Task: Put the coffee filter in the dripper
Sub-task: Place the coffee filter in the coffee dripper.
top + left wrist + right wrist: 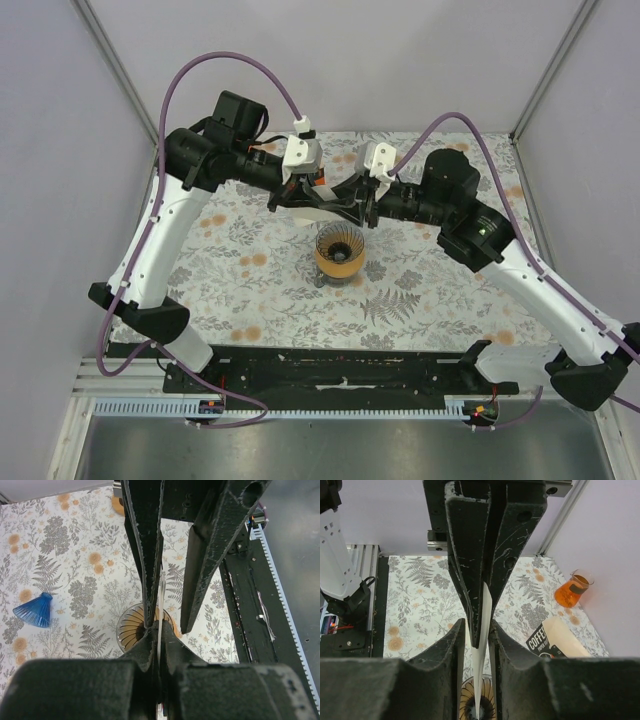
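left jaws pinched shut on the coffee filter (479,675), holding it on edge just above the dripper (339,252) on the counter (420,290). right jaws partly open, straddling the filter, not gripping. left arm (165,235) and right arm (540,290) reach inward, wrists meeting.

My left arm (165,235) and right arm (545,285) bend in from the near corners of the tabletop, wrists meeting nose to nose over its middle. On the left gripper (159,630) the jaws are clamped tight on the coffee filter (481,675). On the right gripper (476,627) the jaws are parted, straddling that sheet, a gap on each side.
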Tool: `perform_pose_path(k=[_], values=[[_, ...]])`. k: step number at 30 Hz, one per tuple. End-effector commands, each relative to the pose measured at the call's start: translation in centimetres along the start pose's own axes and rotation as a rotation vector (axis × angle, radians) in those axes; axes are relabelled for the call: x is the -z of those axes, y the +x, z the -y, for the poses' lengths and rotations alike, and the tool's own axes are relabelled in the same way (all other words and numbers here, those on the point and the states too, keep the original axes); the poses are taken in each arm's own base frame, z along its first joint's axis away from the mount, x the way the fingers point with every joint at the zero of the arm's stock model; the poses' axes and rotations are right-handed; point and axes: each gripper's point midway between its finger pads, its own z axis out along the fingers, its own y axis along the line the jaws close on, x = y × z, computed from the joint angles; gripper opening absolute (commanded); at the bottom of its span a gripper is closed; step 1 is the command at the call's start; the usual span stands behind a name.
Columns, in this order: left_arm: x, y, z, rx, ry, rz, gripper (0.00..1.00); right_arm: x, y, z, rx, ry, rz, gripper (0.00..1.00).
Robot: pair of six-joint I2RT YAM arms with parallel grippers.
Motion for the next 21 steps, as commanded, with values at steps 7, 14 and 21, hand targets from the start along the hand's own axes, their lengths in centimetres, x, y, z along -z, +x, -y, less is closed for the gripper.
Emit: perform_pose_path(k=[7, 14, 21], values=[[1.2, 0.1, 3.5, 0.099, 0.047, -0.037, 0.02, 0.0, -0.5, 1.4, -0.001, 0.057, -0.014, 0.0], [1.1, 1.0, 3.4, 0.125, 0.039, -0.067, 0.12, 1.4, 1.0, 1.4, -0.022, 0.004, -0.035, 0.0], [2.0, 1.5, 3.5, 0.152, -0.02, -0.115, 0.65, 3.4, 2.3, 0.5, 0.041, -0.079, -0.068, 0.0]])
